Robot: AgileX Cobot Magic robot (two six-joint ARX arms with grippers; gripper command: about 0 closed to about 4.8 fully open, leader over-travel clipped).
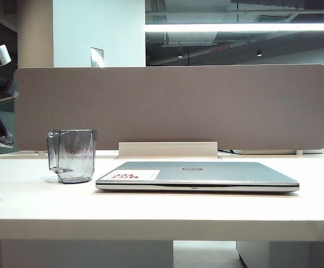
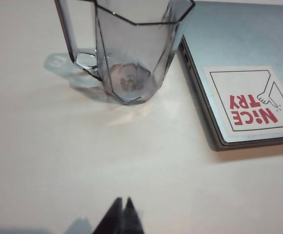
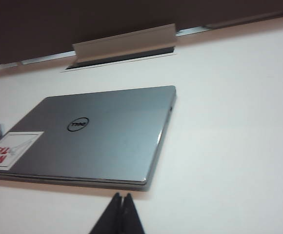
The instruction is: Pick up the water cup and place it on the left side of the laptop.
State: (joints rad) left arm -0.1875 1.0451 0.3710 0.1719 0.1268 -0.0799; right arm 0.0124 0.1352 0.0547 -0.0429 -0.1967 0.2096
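The water cup (image 1: pixel 72 155), smoky-grey and faceted with a side handle, stands upright on the white table just left of the laptop (image 1: pixel 198 175). The laptop lies closed, with a white-and-red sticker (image 1: pixel 134 175) on its lid. In the left wrist view my left gripper (image 2: pixel 123 201) is shut and empty, well short of the water cup (image 2: pixel 131 53), which stands beside the laptop (image 2: pixel 244 73). My right gripper (image 3: pixel 122 196) is also shut and empty, hovering just off the near edge of the laptop (image 3: pixel 102 134). Only my left gripper shows in the exterior view.
A grey partition panel (image 1: pixel 170 106) runs along the back of the table (image 1: pixel 151 209). A white cable-slot cover (image 1: pixel 167 149) stands behind the laptop, also seen as the raised flap (image 3: pixel 124 44) in the right wrist view.
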